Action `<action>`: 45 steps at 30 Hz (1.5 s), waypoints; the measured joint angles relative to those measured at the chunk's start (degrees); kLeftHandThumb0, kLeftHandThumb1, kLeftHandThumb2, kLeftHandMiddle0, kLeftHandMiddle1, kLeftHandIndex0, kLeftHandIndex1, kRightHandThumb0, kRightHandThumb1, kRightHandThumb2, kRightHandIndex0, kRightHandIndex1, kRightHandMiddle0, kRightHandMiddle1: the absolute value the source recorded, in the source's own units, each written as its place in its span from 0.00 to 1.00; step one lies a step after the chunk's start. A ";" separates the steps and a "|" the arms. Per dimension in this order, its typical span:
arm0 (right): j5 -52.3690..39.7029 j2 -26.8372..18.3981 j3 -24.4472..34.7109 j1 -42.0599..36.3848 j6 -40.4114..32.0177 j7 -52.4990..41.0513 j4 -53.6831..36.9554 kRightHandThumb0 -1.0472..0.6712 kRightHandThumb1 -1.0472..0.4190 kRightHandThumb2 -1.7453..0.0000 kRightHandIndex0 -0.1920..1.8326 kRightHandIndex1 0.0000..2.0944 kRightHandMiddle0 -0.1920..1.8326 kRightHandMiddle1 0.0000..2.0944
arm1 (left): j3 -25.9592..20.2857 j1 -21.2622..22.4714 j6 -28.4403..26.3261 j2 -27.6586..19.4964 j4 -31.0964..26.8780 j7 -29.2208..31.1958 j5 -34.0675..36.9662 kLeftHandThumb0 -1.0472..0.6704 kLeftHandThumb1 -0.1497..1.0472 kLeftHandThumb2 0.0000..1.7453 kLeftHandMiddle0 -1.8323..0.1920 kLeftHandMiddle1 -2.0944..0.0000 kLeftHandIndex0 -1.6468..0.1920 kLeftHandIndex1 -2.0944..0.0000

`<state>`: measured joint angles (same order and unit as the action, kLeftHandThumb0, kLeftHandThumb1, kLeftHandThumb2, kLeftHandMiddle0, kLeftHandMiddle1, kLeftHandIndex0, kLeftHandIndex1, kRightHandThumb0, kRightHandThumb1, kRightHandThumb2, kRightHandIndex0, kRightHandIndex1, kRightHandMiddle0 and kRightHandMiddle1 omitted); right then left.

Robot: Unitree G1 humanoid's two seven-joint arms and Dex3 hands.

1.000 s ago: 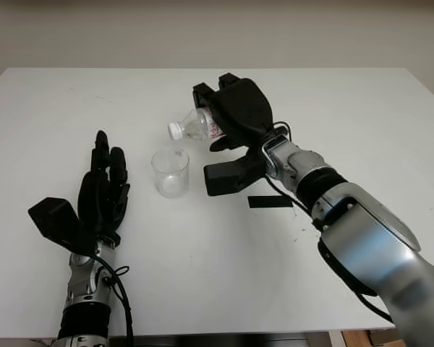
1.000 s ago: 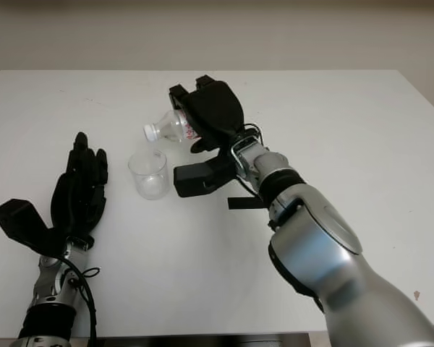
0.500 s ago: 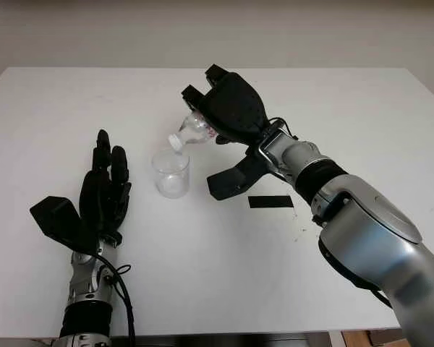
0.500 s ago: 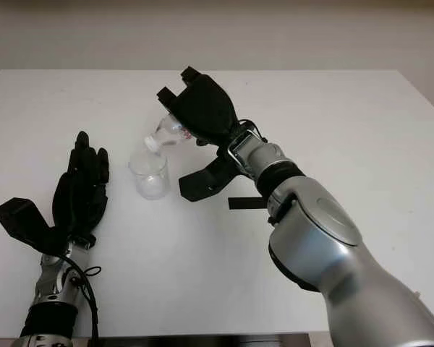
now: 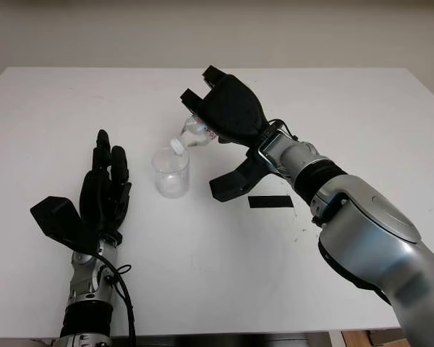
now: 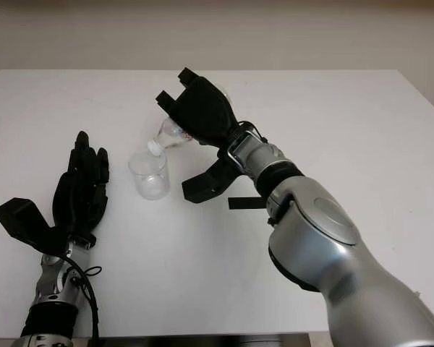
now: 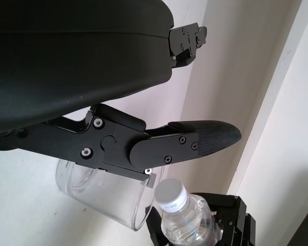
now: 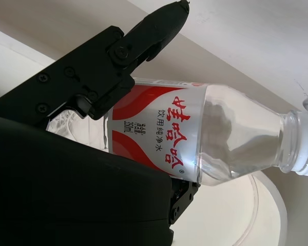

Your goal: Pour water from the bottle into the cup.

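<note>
Over white table [image 5: 347,108], right hand [image 5: 228,116] grips tilted bottle [image 5: 193,134], capped neck above cup [image 5: 171,172].

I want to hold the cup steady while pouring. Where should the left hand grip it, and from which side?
Grip the cup by its lower side wall, coming from its left, where the open left hand waits. It stands upright, and the bottle, held tilted by the right hand, has its neck over the rim, so keep below that.

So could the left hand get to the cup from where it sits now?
Probably yes. The left hand is open above the table beside the cup, with bare tabletop between them. The catch is overhead: the right hand holds the bottle tilted over the cup's rim, so a top approach is blocked.
</note>
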<state>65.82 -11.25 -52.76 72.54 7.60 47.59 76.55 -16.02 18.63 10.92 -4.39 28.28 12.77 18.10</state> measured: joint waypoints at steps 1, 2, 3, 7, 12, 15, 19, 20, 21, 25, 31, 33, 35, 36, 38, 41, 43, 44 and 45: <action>0.00 0.02 0.00 0.00 0.00 0.10 0.00 0.37 0.07 0.97 0.59 1.00 0.27 0.90 | 0.00 0.02 0.04 0.01 0.05 0.03 0.01 0.21 1.00 0.31 0.98 0.97 0.99 0.97; 0.00 0.03 -0.04 0.00 0.00 0.18 0.00 0.37 0.07 0.97 0.59 1.00 0.27 0.89 | 0.00 0.02 0.06 0.01 0.06 0.05 0.01 0.21 1.00 0.31 0.98 0.97 0.99 0.97; 0.01 0.03 -0.13 0.00 0.00 0.22 0.00 0.38 0.07 0.97 0.60 1.00 0.28 0.89 | 0.00 0.03 0.08 0.01 0.09 0.06 0.01 0.21 1.00 0.31 0.98 0.97 0.99 0.97; 0.03 0.07 -0.40 0.00 -0.01 0.39 0.00 0.38 0.08 0.97 0.59 1.00 0.28 0.86 | 0.09 0.14 0.48 0.00 0.45 0.20 -0.15 0.21 1.00 0.31 0.98 0.97 0.99 0.97; -0.02 0.08 -0.39 0.00 0.00 0.95 0.00 0.36 0.08 0.97 0.60 1.00 0.29 0.88 | 0.11 0.21 0.53 0.00 0.55 0.29 -0.14 0.20 1.00 0.30 0.98 0.97 0.99 0.97; -0.51 0.08 -0.21 0.00 0.35 0.99 0.00 0.37 0.09 0.97 0.59 1.00 0.29 0.87 | 0.11 0.20 0.47 -0.01 0.51 0.34 -0.14 0.21 1.00 0.30 0.98 0.98 0.99 0.97; -7.50 0.37 5.16 -0.10 5.57 -1.89 -0.07 0.44 0.05 0.96 0.63 1.00 0.34 0.93 | 0.10 0.20 0.49 -0.04 0.50 0.35 -0.14 0.21 1.00 0.31 0.98 0.97 0.98 0.97; -10.54 0.54 7.73 -0.11 7.23 -3.62 -0.12 0.46 0.04 0.95 0.65 1.00 0.37 0.96 | 0.08 0.19 0.48 -0.04 0.48 0.35 -0.13 0.21 1.00 0.31 0.98 0.97 0.98 0.97; -13.96 0.72 10.58 -0.14 8.92 -5.88 -0.21 0.47 0.02 0.95 0.68 1.00 0.41 0.98 | 0.08 0.18 0.41 -0.04 0.43 0.36 -0.12 0.21 1.00 0.31 0.98 0.97 0.98 0.97; -24.65 1.47 19.72 -1.11 12.34 -13.96 -1.04 0.48 0.03 0.95 0.76 1.00 0.58 1.00 | -0.03 -0.03 -0.05 -0.05 -0.10 0.52 0.12 0.21 1.00 0.30 0.98 0.97 0.99 0.98; -35.59 1.62 29.53 -5.66 15.23 -22.53 -2.36 0.50 0.02 0.94 0.81 1.00 0.65 1.00 | -0.05 -0.39 -0.82 -0.16 -0.85 0.75 0.22 0.21 1.00 0.30 0.98 0.97 0.98 0.97; -37.38 1.57 31.37 -7.04 15.46 -24.35 -2.82 0.50 0.03 0.94 0.81 1.00 0.65 1.00 | 0.00 -0.43 -1.00 -0.31 -0.86 1.00 0.18 0.21 1.00 0.31 0.98 0.97 0.99 0.97; -39.55 1.56 33.36 -8.25 16.03 -26.63 -3.67 0.50 0.02 0.94 0.80 1.00 0.65 1.00 | -0.01 -0.45 -1.07 -0.35 -0.89 1.01 0.15 0.21 1.00 0.30 0.98 0.97 0.98 0.97; -41.04 1.56 34.52 -8.69 16.39 -28.12 -4.12 0.51 0.02 0.94 0.80 1.00 0.65 1.00 | -0.01 -0.46 -1.11 -0.35 -0.94 1.01 0.15 0.21 1.00 0.30 0.98 0.97 0.98 0.97; -44.55 1.57 37.42 -9.66 17.15 -31.66 -5.22 0.52 0.01 0.93 0.80 1.00 0.65 1.00 | -0.01 -0.50 -1.23 -0.32 -1.16 1.02 0.17 0.21 1.00 0.30 0.98 0.97 0.98 0.97; -48.90 1.64 41.00 -10.75 17.40 -36.51 -6.40 0.50 0.01 0.92 0.79 1.00 0.67 1.00 | 0.02 -0.66 -1.46 -0.31 -1.54 1.16 0.18 0.21 1.00 0.30 0.98 0.98 0.99 0.98; -52.33 1.80 43.56 -11.95 16.31 -39.95 -8.20 0.50 0.00 0.91 0.76 1.00 0.68 1.00 | 0.05 -0.85 -1.59 -0.31 -1.79 1.25 0.17 0.21 1.00 0.30 0.98 0.98 0.99 0.98; -53.98 1.88 44.79 -12.63 15.21 -41.55 -9.36 0.49 0.00 0.91 0.74 1.00 0.67 1.00 | 0.11 -0.94 -1.65 -0.31 -1.93 1.26 0.15 0.21 1.00 0.31 0.98 0.98 0.99 0.98; -55.94 1.95 46.21 -13.55 13.75 -43.61 -10.85 0.49 0.00 0.91 0.74 1.00 0.67 1.00 | 0.17 -1.10 -1.74 -0.31 -2.14 1.26 0.12 0.21 1.00 0.31 0.98 0.98 0.99 0.98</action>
<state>9.88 -9.30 -6.55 58.99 21.35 3.98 65.71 -15.84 17.53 9.18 -4.70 26.14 14.03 18.22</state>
